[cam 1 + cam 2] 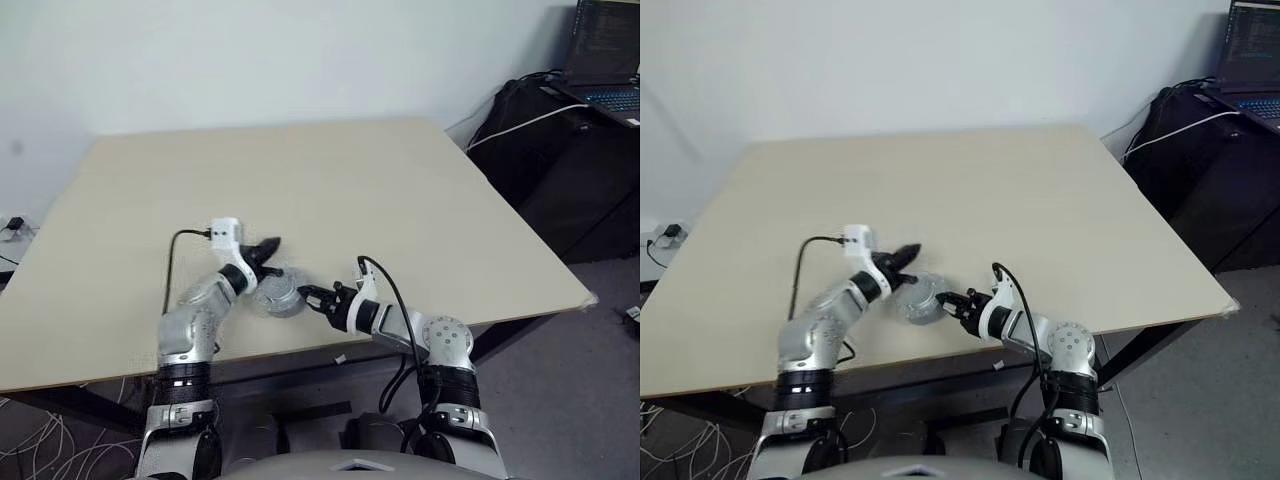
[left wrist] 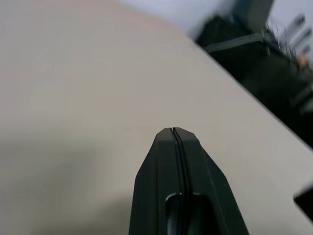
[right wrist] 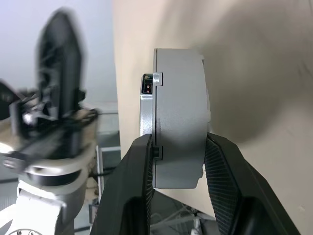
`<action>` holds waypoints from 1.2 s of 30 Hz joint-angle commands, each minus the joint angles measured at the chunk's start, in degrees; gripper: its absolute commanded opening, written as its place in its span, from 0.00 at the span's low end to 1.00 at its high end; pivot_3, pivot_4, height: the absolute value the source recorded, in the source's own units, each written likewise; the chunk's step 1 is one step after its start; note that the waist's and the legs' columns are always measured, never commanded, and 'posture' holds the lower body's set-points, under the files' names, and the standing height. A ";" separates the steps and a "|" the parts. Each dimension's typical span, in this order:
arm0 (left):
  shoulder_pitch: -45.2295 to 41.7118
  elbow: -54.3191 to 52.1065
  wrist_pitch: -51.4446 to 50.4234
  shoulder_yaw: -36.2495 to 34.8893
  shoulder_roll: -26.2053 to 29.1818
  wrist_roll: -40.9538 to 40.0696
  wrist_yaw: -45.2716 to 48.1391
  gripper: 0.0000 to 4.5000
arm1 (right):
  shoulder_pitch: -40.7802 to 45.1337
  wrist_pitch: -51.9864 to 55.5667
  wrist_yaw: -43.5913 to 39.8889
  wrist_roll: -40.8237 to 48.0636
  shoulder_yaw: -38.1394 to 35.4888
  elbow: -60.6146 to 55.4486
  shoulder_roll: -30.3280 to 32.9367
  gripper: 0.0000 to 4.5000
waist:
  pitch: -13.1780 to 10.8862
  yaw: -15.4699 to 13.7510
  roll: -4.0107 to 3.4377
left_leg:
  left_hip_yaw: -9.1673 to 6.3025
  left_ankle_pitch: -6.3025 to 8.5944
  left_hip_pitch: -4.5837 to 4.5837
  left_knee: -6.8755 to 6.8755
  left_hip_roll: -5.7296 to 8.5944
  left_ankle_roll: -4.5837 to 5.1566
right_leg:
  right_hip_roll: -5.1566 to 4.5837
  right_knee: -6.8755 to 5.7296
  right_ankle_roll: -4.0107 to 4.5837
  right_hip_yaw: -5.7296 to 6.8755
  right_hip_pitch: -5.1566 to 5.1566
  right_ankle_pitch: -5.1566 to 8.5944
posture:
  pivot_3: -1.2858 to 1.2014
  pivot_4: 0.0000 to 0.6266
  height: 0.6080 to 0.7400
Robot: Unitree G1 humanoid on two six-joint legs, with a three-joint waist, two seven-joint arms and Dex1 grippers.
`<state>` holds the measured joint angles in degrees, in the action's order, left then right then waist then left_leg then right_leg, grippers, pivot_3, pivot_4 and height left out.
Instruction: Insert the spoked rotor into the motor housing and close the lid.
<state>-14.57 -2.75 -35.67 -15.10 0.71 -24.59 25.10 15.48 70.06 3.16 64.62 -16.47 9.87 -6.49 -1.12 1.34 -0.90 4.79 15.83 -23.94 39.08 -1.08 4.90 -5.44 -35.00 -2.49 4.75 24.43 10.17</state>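
Right gripper (image 3: pixel 178 161) clamps what we take for the closed motor housing (image 3: pixel 178 117) flat, lid (image 3: pixel 149 105) side facing away from table (image 1: pixel 330 180). Left gripper (image 2: pixel 174 131) at its 10 o'clock, fingers pressed together, empty.

Silver-grey motor housing (image 3: pixel 178 117), lid closed (held flat)

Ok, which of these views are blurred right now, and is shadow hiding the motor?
Right wrist view: the motor is sharp between the right claw fingers, while the left claw behind is smeared. Left wrist view: that shut claw's tips are crisp, the table soft. Head views: even light, only a faint shadow under the motor.
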 commanded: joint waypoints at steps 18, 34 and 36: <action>25.93 -14.14 -9.85 -9.22 -4.30 -40.84 -4.33 0.28 | 1.24 -8.07 -0.41 7.46 -0.63 -1.86 -6.83 0.27 | -0.16 0.27 0.15 | 0.07 0.03 0.22 0.06 -0.03 -0.05 | 0.05 0.04 -0.31 -0.12 0.08 0.14 | 0.52 0.00 1.00; 28.94 -7.05 -10.02 -6.77 -6.43 -52.00 -6.40 0.99 | 2.45 -7.98 2.95 12.93 1.35 -4.53 -8.07 0.27 | -0.18 0.25 0.15 | 0.11 0.06 0.19 0.05 -0.05 -0.08 | 0.06 0.06 -0.03 -0.12 0.12 -0.01 | 0.52 0.00 1.00; 28.55 -6.43 -9.94 -6.35 -6.46 -53.22 -6.26 0.99 | 2.15 -7.67 3.08 13.20 1.87 -4.69 -8.09 0.27 | -0.18 0.28 0.15 | 0.12 0.06 0.20 0.05 -0.05 -0.08 | 0.06 0.05 -0.03 -0.12 0.12 -0.01 | 0.52 0.00 1.00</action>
<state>14.70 -9.01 -45.68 -22.37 -3.74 -75.58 17.69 19.51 62.15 7.07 74.42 -16.74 8.77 -8.86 -1.30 1.62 -0.75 4.90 15.89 -23.74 39.13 -1.13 4.81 -5.38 -34.95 -2.51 4.64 24.55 10.16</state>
